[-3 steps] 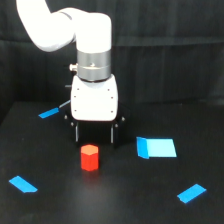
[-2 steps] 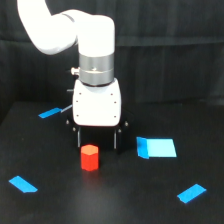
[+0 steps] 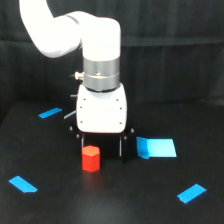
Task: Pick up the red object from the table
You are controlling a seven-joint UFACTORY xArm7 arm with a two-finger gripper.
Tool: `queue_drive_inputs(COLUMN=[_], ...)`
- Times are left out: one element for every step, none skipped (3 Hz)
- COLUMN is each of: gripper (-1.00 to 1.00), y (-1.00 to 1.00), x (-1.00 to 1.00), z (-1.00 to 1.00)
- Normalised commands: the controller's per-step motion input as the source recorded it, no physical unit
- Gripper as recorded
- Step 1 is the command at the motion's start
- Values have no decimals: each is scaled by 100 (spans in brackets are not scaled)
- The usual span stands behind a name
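Claw: the black two-fingered gripper point(image 3: 101, 148) under the white arm housing is hanging with its fingers spread wide and gripping nothing, tips low by the tabletop.
Red block: the small bright red-orange hexagonal block point(image 3: 91, 158) is standing upright on the matte black table point(image 3: 110, 200), just in front of the claw's finger on the exterior view's left, not squarely in the gap as far as I can judge.
Around the block: a light-blue rectangle point(image 3: 157, 148) is lying to the exterior view's right of it, and blue tape strips point(image 3: 22, 184) are sitting well apart from it.
Risk: that nearer finger is looking likely to come down on the block's top or nudge it over, since the block is sitting off-centre.
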Motion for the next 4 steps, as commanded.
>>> queue_drive_inputs(gripper=[30, 15, -33, -82], y=[-27, -26, -16, -25], x=[5, 6, -1, -6], z=[12, 3, 0, -14])
